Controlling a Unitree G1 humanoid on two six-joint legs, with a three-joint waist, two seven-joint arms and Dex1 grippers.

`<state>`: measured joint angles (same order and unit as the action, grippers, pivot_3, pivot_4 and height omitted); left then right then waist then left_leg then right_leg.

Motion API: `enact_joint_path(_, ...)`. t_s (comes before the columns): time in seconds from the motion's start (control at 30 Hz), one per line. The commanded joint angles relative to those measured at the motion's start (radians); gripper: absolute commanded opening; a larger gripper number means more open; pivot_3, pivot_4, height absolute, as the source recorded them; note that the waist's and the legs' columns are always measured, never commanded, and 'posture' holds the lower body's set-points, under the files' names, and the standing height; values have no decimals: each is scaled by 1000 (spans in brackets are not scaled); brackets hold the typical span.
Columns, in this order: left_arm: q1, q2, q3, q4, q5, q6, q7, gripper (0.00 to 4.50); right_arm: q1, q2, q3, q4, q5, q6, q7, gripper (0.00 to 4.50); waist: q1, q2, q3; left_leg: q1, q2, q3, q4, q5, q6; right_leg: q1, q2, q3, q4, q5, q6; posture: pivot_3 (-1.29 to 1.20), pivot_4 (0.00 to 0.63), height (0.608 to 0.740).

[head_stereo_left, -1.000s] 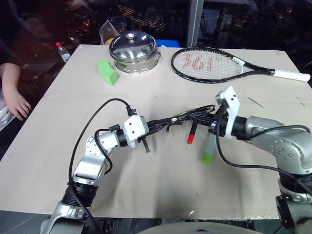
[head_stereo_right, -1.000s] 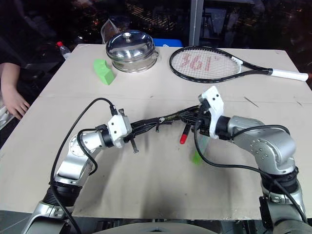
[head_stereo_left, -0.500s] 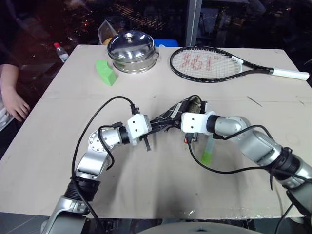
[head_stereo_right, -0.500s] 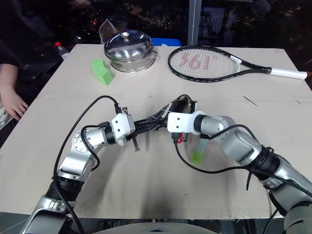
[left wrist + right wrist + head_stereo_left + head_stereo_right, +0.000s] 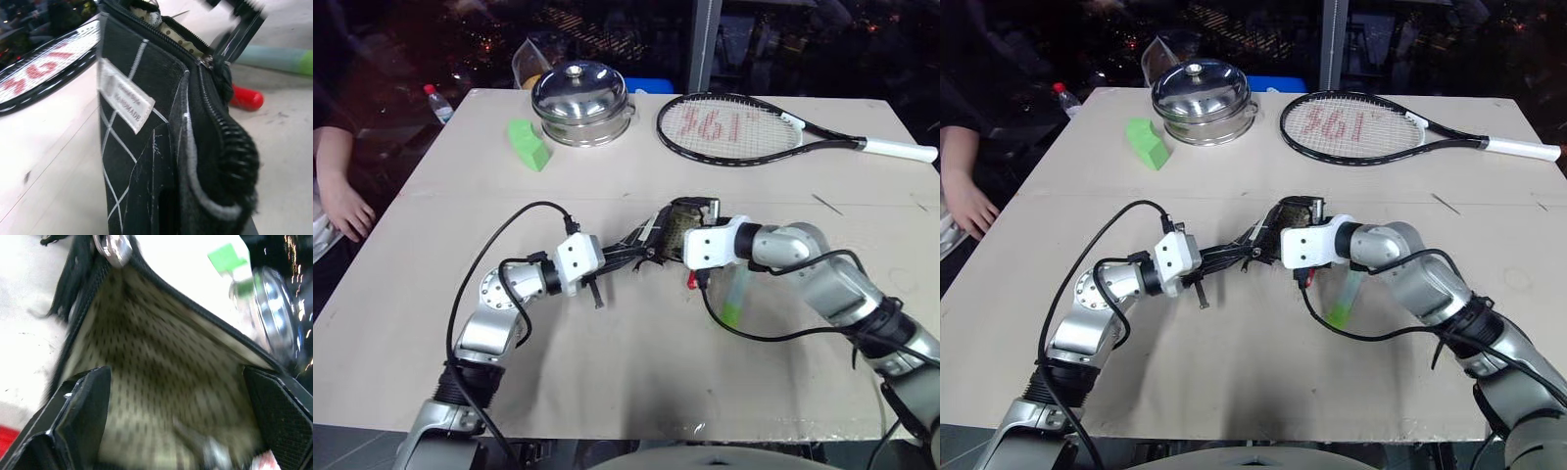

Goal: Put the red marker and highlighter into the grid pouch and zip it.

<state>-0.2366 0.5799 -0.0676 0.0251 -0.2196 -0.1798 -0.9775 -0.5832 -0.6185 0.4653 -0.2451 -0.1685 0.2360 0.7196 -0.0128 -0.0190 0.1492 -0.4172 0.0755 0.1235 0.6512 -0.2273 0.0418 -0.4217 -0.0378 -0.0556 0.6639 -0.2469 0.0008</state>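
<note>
- Since the earlier frame, the right gripper (image 5: 171,396) has swung from above the highlighter (image 5: 734,297) to the mouth of the grid pouch (image 5: 658,235); its fingers now stand spread wide inside the opening.
- The left gripper (image 5: 625,257) is pinched shut on the pouch's end.
- Pouch: mid-table, unzipped, black with white grid, white label, dotted tan lining.
- The red marker (image 5: 692,280) and highlighter lie on the table just beside the pouch.
</note>
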Motion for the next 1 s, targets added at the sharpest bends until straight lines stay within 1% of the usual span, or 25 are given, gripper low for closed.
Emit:
enact_joint_path(0.03,9,21,58,26,-20,-19,9,0,39,25,-215,-179,167,337,21,4475,-1,0,0,0,0,0,0,0,0,0,0,0,0,0,0,0,150,740)
enact_joint_path(0.1,7,30,88,53,-21,-16,24,0,64,66,-303,-285,248,634,1,4475,-1,0,0,0,1,-1,0,0,0,0,0,1,0,0,0,0,150,740)
enact_joint_path(0.13,5,35,99,64,-19,-18,29,0,73,98,-322,-328,256,789,-32,4475,-1,0,0,0,1,-1,0,0,0,0,0,1,1,0,0,0,150,740)
enact_joint_path(0.17,3,38,107,74,-17,-22,32,0,76,123,-328,-361,251,907,-70,4475,-1,0,0,0,1,-1,0,0,0,0,0,1,1,0,-1,0,150,740)
enact_joint_path(0.23,0,42,117,90,-11,-31,39,0,56,170,-299,-393,226,1120,-152,4475,-2,0,0,0,1,-2,0,0,0,0,0,1,1,0,-1,0,150,740)
enact_joint_path(0.3,-3,42,122,98,-7,-37,43,0,28,258,-296,-374,226,1314,-216,4475,-2,0,0,0,1,-2,0,0,0,0,-1,1,1,0,-1,0,150,740)
enact_joint_path(0.37,-1,41,121,95,-6,-40,45,0,34,356,-332,-311,229,1376,-268,4475,-2,0,0,-1,1,-2,0,0,0,-1,-1,1,1,0,-2,0,150,740)
enact_joint_path(0.47,11,40,119,78,-8,-40,48,0,33,471,-375,-209,198,1378,-363,4475,-2,0,0,-1,1,-2,0,0,0,-1,-1,0,1,0,-1,0,150,740)
enact_joint_path(0.53,18,39,118,70,-9,-39,48,0,8,551,-424,-139,201,1378,-407,4475,-2,0,0,-2,0,-2,0,0,0,-1,-1,0,0,0,-1,0,150,740)
enact_joint_path(0.6,21,41,117,65,-8,-39,47,0,-27,606,-446,-73,223,1378,-428,4475,-6,-1,-1,-1,0,-1,0,0,0,-1,-1,-2,1,1,-1,0,150,740)
enact_joint_path(0.63,22,43,116,63,-7,-39,47,0,-38,613,-438,-49,225,1378,-441,4475,-8,-1,-1,-1,0,-1,0,0,0,-1,-1,-2,1,1,0,0,150,740)
enact_joint_path(0.73,23,45,114,55,-3,-42,49,0,-49,548,-304,0,220,1371,-464,3697,-19,-2,-2,1,0,-1,0,0,0,0,-1,-2,1,1,-1,0,150,740)
enact_joint_path(0.77,23,45,113,53,-1,-43,49,0,-47,528,-270,7,231,1366,-457,3255,-23,-2,-2,1,0,-1,0,0,0,0,-1,-2,1,1,-1,0,150,740)
enact_joint_path(0.8,23,45,112,50,0,-42,51,0,-43,489,-208,14,234,1338,-451,2842,-25,-2,-3,1,0,-1,0,0,0,0,-1,-2,1,1,-1,0,150,740)
enact_joint_path(0.83,23,45,112,47,0,-41,52,0,-40,454,-156,18,235,1308,-446,2296,-24,-2,-3,1,0,-2,0,0,0,1,-1,-1,1,1,-1,0,150,740)
enact_joint_path(0.9,25,43,113,38,1,-36,58,0,-43,395,-87,14,245,1267,-431,1494,-22,-3,-5,1,-1,-4,0,0,0,2,-2,-2,0,0,-1,0,150,740)
enact_joint_path(0.97,30,41,113,28,2,-32,64,0,-54,356,-60,-1,259,1238,-414,815,-19,-3,-5,1,-1,-5,0,0,0,4,-3,-2,-1,0,-1,0,150,740)
enact_joint_path(1.0,34,40,113,23,2,-30,67,0,-62,334,-44,-11,261,1220,-406,560,-19,-3,-5,1,-2,-5,0,0,0,4,-4,-3,-1,0,-1,0,150,740)
